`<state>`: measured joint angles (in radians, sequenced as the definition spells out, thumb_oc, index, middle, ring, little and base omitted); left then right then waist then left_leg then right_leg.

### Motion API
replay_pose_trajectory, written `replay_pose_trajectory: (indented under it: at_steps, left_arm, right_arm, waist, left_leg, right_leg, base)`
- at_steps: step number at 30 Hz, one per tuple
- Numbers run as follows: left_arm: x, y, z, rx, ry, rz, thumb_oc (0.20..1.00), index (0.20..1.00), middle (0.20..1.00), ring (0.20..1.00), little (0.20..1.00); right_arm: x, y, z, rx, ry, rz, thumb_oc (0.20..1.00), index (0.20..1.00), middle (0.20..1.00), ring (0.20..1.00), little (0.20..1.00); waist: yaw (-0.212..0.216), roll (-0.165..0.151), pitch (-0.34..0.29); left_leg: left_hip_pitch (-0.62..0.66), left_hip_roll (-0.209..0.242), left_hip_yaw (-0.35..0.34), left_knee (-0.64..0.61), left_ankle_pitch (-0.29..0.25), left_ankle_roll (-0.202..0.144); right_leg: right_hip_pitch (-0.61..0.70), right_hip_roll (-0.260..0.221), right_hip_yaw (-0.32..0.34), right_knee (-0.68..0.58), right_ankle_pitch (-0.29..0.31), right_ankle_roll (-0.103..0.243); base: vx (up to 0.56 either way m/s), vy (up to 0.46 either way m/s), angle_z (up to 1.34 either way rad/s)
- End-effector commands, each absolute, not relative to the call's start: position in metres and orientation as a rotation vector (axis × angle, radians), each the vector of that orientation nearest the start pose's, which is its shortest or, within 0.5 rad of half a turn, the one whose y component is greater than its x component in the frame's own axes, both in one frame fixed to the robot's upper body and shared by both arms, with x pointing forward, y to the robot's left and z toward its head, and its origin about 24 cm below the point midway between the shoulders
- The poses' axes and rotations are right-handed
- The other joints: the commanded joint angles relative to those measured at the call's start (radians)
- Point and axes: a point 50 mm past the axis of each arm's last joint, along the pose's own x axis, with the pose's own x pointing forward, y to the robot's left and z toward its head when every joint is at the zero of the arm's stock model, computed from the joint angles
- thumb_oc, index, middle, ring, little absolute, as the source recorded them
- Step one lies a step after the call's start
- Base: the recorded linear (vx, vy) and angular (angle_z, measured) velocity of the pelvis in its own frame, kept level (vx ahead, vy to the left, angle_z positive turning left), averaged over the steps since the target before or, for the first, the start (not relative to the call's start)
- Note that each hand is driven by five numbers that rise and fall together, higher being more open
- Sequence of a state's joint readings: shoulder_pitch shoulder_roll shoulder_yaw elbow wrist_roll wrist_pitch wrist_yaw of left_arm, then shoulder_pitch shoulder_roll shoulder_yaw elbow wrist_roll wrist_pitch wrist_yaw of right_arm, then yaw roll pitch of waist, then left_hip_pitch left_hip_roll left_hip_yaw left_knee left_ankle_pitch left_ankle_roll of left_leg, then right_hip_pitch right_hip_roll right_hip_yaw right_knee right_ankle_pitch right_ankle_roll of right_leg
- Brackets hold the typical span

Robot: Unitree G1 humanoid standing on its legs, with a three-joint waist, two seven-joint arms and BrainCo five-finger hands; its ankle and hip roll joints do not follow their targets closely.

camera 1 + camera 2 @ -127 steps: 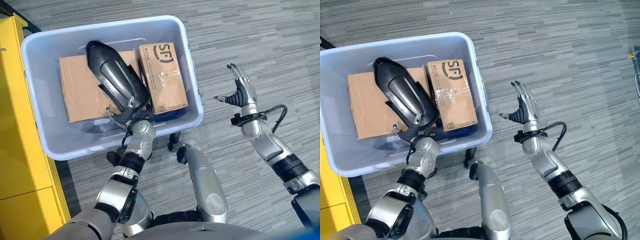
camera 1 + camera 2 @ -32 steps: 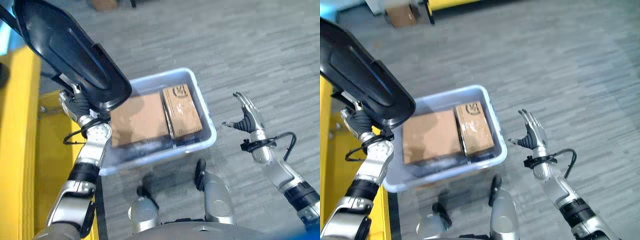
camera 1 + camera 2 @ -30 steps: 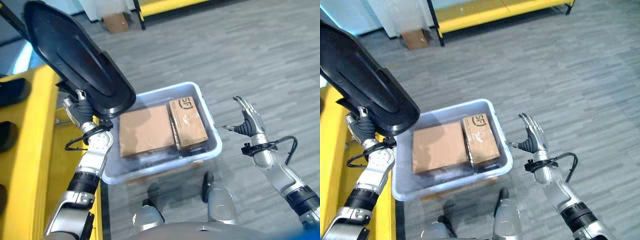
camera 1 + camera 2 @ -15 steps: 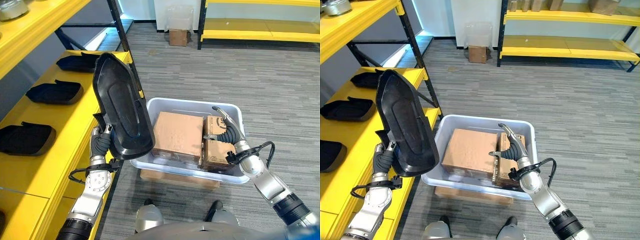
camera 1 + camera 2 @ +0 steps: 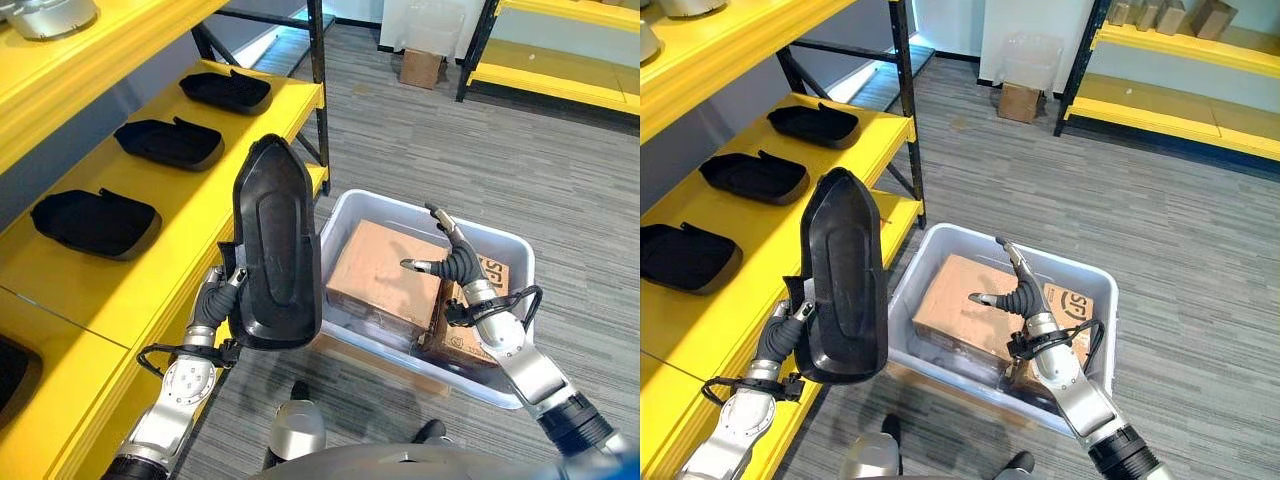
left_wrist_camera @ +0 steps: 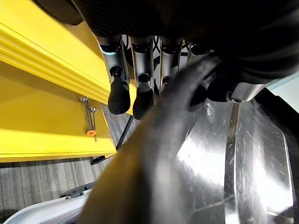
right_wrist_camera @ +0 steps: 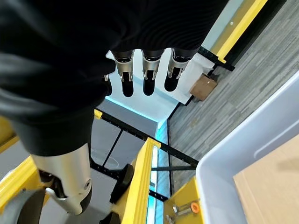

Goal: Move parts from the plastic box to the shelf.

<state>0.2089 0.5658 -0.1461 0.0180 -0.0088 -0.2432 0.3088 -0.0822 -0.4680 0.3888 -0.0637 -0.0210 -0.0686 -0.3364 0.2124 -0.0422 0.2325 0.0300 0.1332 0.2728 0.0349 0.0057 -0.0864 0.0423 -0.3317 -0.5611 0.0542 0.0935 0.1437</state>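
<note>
Left robot hand [image 5: 213,303] of mine curled round black part [image 5: 277,255], held upright between shelf [image 5: 150,215] edge and box [image 5: 500,380], right robot hand [image 5: 455,262] open, fingers straight, above cartons [image 5: 385,275] in box

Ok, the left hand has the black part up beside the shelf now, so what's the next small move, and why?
Probably swing the left hand further left, over the yellow shelf. The black part, gripped at its lower end, stands upright beside the shelf's edge, not yet over it. Similar black parts already lie in a row there, with bare space on the near side. The right hand hovers open over the plastic box.
</note>
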Motion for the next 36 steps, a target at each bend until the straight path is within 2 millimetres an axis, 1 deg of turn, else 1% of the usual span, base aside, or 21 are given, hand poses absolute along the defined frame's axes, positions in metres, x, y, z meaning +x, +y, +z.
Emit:
replay_pose_trajectory:
  at_steps: [1,3,4,5,6,7,11,14,16,17,19,20,23,24,28,29,30,32,33,34,36]
  left_arm:
    - [0.223,0.225,0.080,0.490,-0.317,0.072,0.200,0.200,0.200,0.200,0.200]
    - [0.224,0.225,0.081,0.500,-0.326,0.070,0.200,0.200,0.200,0.200,0.200]
    - [0.224,0.224,0.079,0.490,-0.322,0.057,0.200,0.200,0.200,0.200,0.200]
    - [0.224,0.223,0.079,0.488,-0.320,0.054,0.200,0.200,0.200,0.200,0.200]
    - [0.226,0.221,0.078,0.474,-0.307,0.044,0.200,0.200,0.200,0.200,0.200]
    - [0.226,0.220,0.074,0.466,-0.294,0.043,0.200,0.200,0.200,0.200,0.200]
    - [0.218,0.219,0.063,0.420,-0.237,0.084,0.200,0.200,0.200,0.200,0.200]
    - [0.213,0.220,0.058,0.406,-0.216,0.108,0.200,0.200,0.200,0.200,0.200]
    - [0.211,0.220,0.055,0.402,-0.208,0.118,0.200,0.200,0.200,0.200,0.200]
    - [0.210,0.221,0.053,0.400,-0.204,0.117,0.200,0.200,0.200,0.200,0.200]
    - [0.213,0.220,0.052,0.393,-0.197,0.095,0.200,0.200,0.200,0.200,0.200]
    - [0.218,0.218,0.053,0.416,-0.200,0.104,0.200,0.200,0.200,0.200,0.200]
    - [0.221,0.222,0.055,0.438,-0.200,0.128,0.200,0.200,0.200,0.200,0.200]
    - [0.221,0.220,0.057,0.444,-0.208,0.100,0.200,0.200,0.200,0.200,0.200]
    - [0.223,0.216,0.058,0.437,-0.210,0.072,0.200,0.200,0.200,0.200,0.200]
    - [0.224,0.216,0.058,0.435,-0.210,0.070,0.200,0.200,0.200,0.200,0.200]
    - [0.226,0.212,0.058,0.447,-0.221,0.060,0.200,0.200,0.200,0.200,0.200]
    - [0.229,0.208,0.059,0.480,-0.234,0.049,0.200,0.200,0.200,0.200,0.200]
    - [0.230,0.207,0.059,0.485,-0.236,0.049,0.200,0.200,0.200,0.200,0.200]
    - [0.230,0.206,0.059,0.516,-0.250,0.055,0.200,0.200,0.200,0.200,0.200]
    - [0.228,0.207,0.058,0.537,-0.253,0.074,0.200,0.200,0.200,0.200,0.200]
  right_arm:
    - [0.260,-0.154,0.104,-0.427,-0.386,0.045,1.000,1.000,1.000,1.000,1.000]
    - [0.257,-0.156,0.102,-0.424,-0.389,0.033,1.000,1.000,1.000,1.000,1.000]
    - [0.253,-0.164,0.099,-0.426,-0.378,0.014,1.000,1.000,1.000,1.000,1.000]
    - [0.252,-0.165,0.098,-0.428,-0.374,0.009,1.000,1.000,1.000,1.000,1.000]
    - [0.251,-0.172,0.093,-0.431,-0.357,-0.004,1.000,1.000,1.000,1.000,1.000]
    - [0.251,-0.175,0.091,-0.429,-0.347,-0.009,1.000,1.000,1.000,1.000,1.000]
    - [0.254,-0.174,0.078,-0.435,-0.307,0.015,1.000,1.000,1.000,1.000,1.000]
    - [0.254,-0.171,0.073,-0.459,-0.289,0.037,1.000,1.000,1.000,1.000,1.000]
    - [0.253,-0.171,0.071,-0.465,-0.275,0.045,1.000,1.000,1.000,1.000,1.000]
    - [0.251,-0.173,0.070,-0.468,-0.263,0.039,1.000,1.000,1.000,1.000,1.000]
    - [0.245,-0.180,0.069,-0.477,-0.245,0.008,1.000,1.000,1.000,1.000,1.000]
    - [0.242,-0.190,0.067,-0.489,-0.215,-0.004,1.000,1.000,1.000,1.000,1.000]
    - [0.240,-0.196,0.063,-0.506,-0.192,0.000,1.000,1.000,1.000,1.000,1.000]
    - [0.239,-0.198,0.060,-0.512,-0.176,-0.012,1.000,1.000,1.000,1.000,1.000]
    - [0.237,-0.202,0.056,-0.507,-0.150,-0.008,1.000,1.000,1.000,1.000,1.000]
    - [0.236,-0.201,0.056,-0.511,-0.151,0.001,1.000,1.000,1.000,1.000,1.000]
    - [0.234,-0.200,0.055,-0.505,-0.146,0.016,1.000,1.000,1.000,1.000,1.000]
    - [0.234,-0.194,0.053,-0.496,-0.139,0.038,1.000,1.000,1.000,1.000,1.000]
    - [0.234,-0.191,0.052,-0.496,-0.136,0.048,1.000,1.000,1.000,1.000,1.000]
    - [0.238,-0.183,0.052,-0.499,-0.140,0.072,1.000,1.000,1.000,1.000,1.000]
    - [0.240,-0.177,0.052,-0.496,-0.153,0.094,1.000,1.000,1.000,1.000,1.000]
  waist:
    - [-0.008,0.041,-0.015]
    - [-0.027,0.039,-0.018]
    - [-0.046,0.033,-0.035]
    - [-0.052,0.031,-0.039]
    - [-0.077,0.024,-0.060]
    - [-0.080,0.022,-0.067]
    - [-0.067,0.019,-0.076]
    - [-0.057,0.017,-0.074]
    - [-0.057,0.016,-0.069]
    - [-0.066,0.016,-0.066]
    - [-0.107,0.016,-0.063]
    - [-0.147,0.009,-0.059]
    - [-0.166,0.003,-0.063]
    - [-0.173,0.002,-0.073]
    - [-0.197,0.005,-0.088]
    - [-0.200,0.007,-0.089]
    - [-0.214,0.023,-0.093]
    - [-0.224,0.043,-0.093]
    - [-0.223,0.046,-0.091]
    - [-0.210,0.050,-0.085]
    - [-0.195,0.048,-0.079]
  left_leg:
    - [0.023,-0.049,0.003,-0.056,-0.026,0.078]
    - [0.018,-0.059,-0.027,-0.064,-0.026,0.088]
    - [0.009,-0.073,-0.076,-0.076,-0.017,0.094]
    - [0.014,-0.079,-0.092,-0.081,-0.019,0.095]
    - [0.005,-0.092,-0.157,-0.090,-0.010,0.090]
    - [0.003,-0.095,-0.183,-0.093,-0.002,0.083]
    - [0.000,-0.087,-0.258,-0.087,0.014,0.051]
    - [-0.040,-0.065,-0.283,-0.075,0.042,0.024]
    - [-0.071,-0.042,-0.271,-0.058,0.061,0.012]
    - [-0.091,-0.019,-0.223,-0.044,0.074,0.001]
    - [-0.101,0.036,-0.049,-0.013,0.089,-0.018]
    - [-0.080,0.089,0.064,0.050,0.066,-0.027]
    - [-0.040,0.132,0.114,0.129,0.016,-0.024]
    - [-0.009,0.160,0.125,0.180,-0.001,-0.040]
    - [0.027,0.222,0.166,0.244,0.044,-0.063]
    - [0.031,0.225,0.171,0.251,0.049,-0.064]
    - [0.055,0.219,0.202,0.237,0.040,-0.064]
    - [0.082,0.200,0.234,0.168,0.034,-0.062]
    - [0.088,0.191,0.234,0.149,0.028,-0.059]
    - [0.099,0.151,0.220,0.087,0.001,-0.041]
    - [0.103,0.121,0.201,0.046,-0.017,-0.027]
  right_leg:
    - [-0.005,-0.021,0.109,0.119,-0.015,0.076]
    - [-0.018,0.022,0.170,0.132,-0.042,0.072]
    - [-0.010,0.092,0.232,0.113,-0.078,0.055]
    - [-0.007,0.102,0.254,0.114,-0.087,0.052]
    - [0.000,0.189,0.334,0.091,-0.134,0.005]
    - [0.006,0.222,0.350,0.078,-0.145,-0.012]
    - [0.055,0.267,0.362,0.011,-0.167,-0.051]
    - [0.076,0.281,0.367,-0.001,-0.176,-0.064]
    - [0.080,0.282,0.351,0.007,-0.184,-0.072]
    - [0.083,0.279,0.328,0.009,-0.185,-0.073]
    - [0.090,0.262,0.256,-0.005,-0.172,-0.063]
    - [0.086,0.231,0.196,-0.007,-0.158,-0.056]
    - [0.059,0.191,0.156,0.028,-0.162,-0.058]
    - [0.054,0.175,0.146,0.051,-0.185,-0.051]
    - [0.028,0.155,0.116,0.084,-0.201,-0.061]
    - [0.025,0.154,0.114,0.087,-0.203,-0.062]
    - [0.017,0.145,0.100,0.100,-0.210,-0.059]
    - [0.014,0.131,0.078,0.111,-0.201,-0.043]
    - [0.015,0.126,0.073,0.114,-0.200,-0.038]
    - [0.023,0.110,0.069,0.104,-0.180,-0.014]
    - [0.029,0.095,0.071,0.093,-0.163,0.007]
  base:
    - [-0.08,0.014,0.11]
    - [-0.07,-0.097,0.48]
    - [-0.04,-0.165,0.76]
    - [-0.03,-0.278,0.99]
    - [0.00,-0.259,0.97]
    - [-0.02,-0.314,1.36]
    - [-0.04,-0.257,0.42]
    - [-0.06,-0.193,0.20]
    - [-0.06,-0.155,0.20]
    - [-0.09,-0.160,0.24]
    - [-0.15,-0.112,1.22]
    - [-0.20,-0.047,2.14]
    - [-0.20,0.083,1.33]
    - [-0.10,0.161,0.48]
    - [-0.11,0.195,0.60]
    - [-0.13,0.318,0.63]
    - [-0.12,0.391,0.88]
    - [-0.10,0.453,1.04]
    - [-0.10,0.577,1.27]
    - [-0.10,0.514,1.20]
    - [-0.11,0.513,0.87]
